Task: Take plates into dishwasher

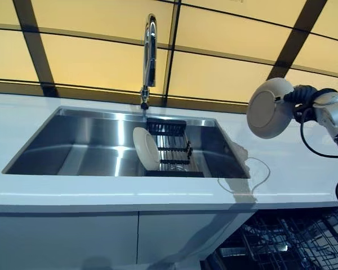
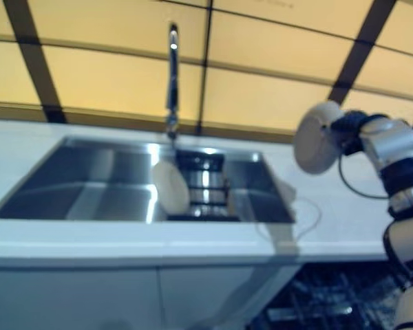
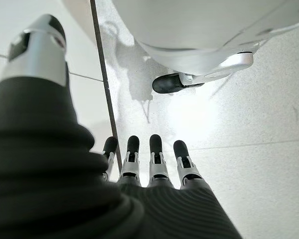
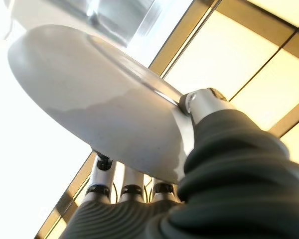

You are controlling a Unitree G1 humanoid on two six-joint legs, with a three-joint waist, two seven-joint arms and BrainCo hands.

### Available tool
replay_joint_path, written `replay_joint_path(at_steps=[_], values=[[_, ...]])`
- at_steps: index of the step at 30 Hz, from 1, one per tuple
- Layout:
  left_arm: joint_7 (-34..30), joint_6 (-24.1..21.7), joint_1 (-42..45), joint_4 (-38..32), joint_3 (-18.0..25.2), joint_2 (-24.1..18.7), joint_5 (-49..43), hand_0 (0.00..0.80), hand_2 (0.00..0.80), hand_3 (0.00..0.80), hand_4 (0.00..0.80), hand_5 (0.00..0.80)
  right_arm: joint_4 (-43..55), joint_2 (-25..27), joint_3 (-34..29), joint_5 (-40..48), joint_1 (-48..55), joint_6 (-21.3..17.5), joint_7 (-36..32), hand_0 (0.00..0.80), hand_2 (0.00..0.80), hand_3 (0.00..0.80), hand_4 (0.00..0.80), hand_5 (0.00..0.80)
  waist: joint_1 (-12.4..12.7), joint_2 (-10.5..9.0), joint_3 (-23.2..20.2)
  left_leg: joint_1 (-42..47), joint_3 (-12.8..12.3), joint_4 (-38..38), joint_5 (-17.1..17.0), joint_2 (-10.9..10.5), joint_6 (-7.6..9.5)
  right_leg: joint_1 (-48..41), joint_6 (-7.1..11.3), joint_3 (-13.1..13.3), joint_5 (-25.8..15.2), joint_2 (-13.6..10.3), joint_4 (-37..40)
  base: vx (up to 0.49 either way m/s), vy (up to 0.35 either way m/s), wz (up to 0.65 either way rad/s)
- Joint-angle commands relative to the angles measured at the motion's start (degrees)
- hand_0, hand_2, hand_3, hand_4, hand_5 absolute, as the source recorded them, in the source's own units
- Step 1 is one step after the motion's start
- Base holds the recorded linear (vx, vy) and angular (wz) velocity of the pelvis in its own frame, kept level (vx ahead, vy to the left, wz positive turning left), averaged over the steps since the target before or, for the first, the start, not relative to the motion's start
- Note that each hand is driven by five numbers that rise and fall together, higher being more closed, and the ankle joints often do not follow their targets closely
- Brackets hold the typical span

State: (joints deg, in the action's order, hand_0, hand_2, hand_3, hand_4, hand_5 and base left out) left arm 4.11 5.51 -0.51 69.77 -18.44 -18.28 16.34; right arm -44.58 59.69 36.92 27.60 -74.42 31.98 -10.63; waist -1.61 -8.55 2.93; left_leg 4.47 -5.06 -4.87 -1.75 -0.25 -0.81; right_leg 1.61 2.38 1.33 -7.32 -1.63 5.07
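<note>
Right now the right hand [image 1: 300, 100] has its thumb and fingers pinched on a white plate [image 1: 268, 108], held on edge in the air above the white counter [image 1: 293, 169], right of the sink [image 1: 90, 143]. A second plate [image 1: 146, 148] stands in the sink's black rack [image 1: 172, 149]. The left hand [image 3: 139, 169] hangs with straight fingers over the floor.

Kitchen. Evidence: rectangular stainless-steel sink [image 1: 90, 143] set in white countertop [image 1: 22, 121]; tall chrome faucet [image 1: 149, 56]; black wire dish rack [image 1: 172, 149] in basin; yellow tiled backsplash [image 1: 96, 62]; probably open dishwasher's dark wire rack [image 1: 287, 239] below counter.
</note>
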Motion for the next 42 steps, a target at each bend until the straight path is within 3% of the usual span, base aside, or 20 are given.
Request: replay_joint_path(at_steps=[1,12,16,22,33,42], values=[[0.11,0.23,-2.12,2.23,0.35,-1.54,-3.66,0.000,0.000,0.000,0.000,0.000,0.14,5.92,1.92,-2.06,-4.47,-2.27,-2.24,0.800,0.800,0.800,0.800,0.800,-0.16,-0.81,-1.18,0.51,1.10,-0.13,2.34,0.30,-0.53,-1.70,5.35,0.55,-1.08,-1.67,-0.87,0.000,-0.031,-0.10],[-0.85,0.51,-2.60,2.08,1.71,-2.53,-4.88,0.000,0.000,0.000,0.000,0.000,5.64,10.90,-6.49,-3.83,9.65,-4.00,-5.92,0.800,0.800,0.800,0.800,0.800,-3.13,0.17,-0.69,1.15,-0.58,-0.13,2.85,0.22,-0.16,-1.13,5.24,1.98,-1.11,-1.29,-1.17,-0.013,-0.031,-0.14],[-1.27,-0.02,-1.85,2.29,3.29,-3.12,-5.64,0.000,0.000,0.000,0.000,0.000,9.70,12.69,-13.84,-4.53,20.41,-3.55,-7.93,0.800,0.800,0.800,0.800,0.800,-4.58,0.64,-0.41,1.26,-1.40,-0.13,3.03,0.22,0.01,-0.96,5.15,2.65,-1.05,-0.92,-1.15,0.003,-0.037,-0.04],[-1.84,-0.80,-1.60,2.06,3.91,-3.07,-6.62,0.000,0.000,0.000,0.000,0.000,11.17,13.73,-19.92,-7.00,29.11,-3.78,-9.89,0.800,0.800,0.800,0.800,0.800,-5.67,1.07,-0.15,1.14,-1.91,-0.13,3.17,0.29,0.17,-0.74,5.03,3.21,-0.87,-0.63,-1.07,0.003,-0.028,-0.09],[-2.21,-1.52,-0.89,1.78,4.71,-3.48,-7.27,0.000,0.000,0.000,0.000,0.000,11.06,17.98,-25.00,-9.65,36.21,-3.72,-14.44,0.800,0.800,0.800,0.800,0.800,-7.19,1.08,0.24,0.59,-2.91,-0.13,3.01,0.80,-0.01,-0.05,4.96,3.60,-0.74,-0.10,-1.20,-0.002,-0.009,-0.01],[-2.25,-1.27,-0.91,1.60,5.28,-3.40,-7.92,0.000,0.000,0.000,0.000,0.000,13.84,17.97,-28.63,-12.27,42.99,-4.50,-19.13,0.800,0.800,0.800,0.800,0.800,-8.30,0.72,0.27,0.66,-3.82,-0.13,2.95,1.46,-0.08,0.25,4.99,4.32,-0.72,0.53,-1.28,0.000,-0.012,-0.07]])
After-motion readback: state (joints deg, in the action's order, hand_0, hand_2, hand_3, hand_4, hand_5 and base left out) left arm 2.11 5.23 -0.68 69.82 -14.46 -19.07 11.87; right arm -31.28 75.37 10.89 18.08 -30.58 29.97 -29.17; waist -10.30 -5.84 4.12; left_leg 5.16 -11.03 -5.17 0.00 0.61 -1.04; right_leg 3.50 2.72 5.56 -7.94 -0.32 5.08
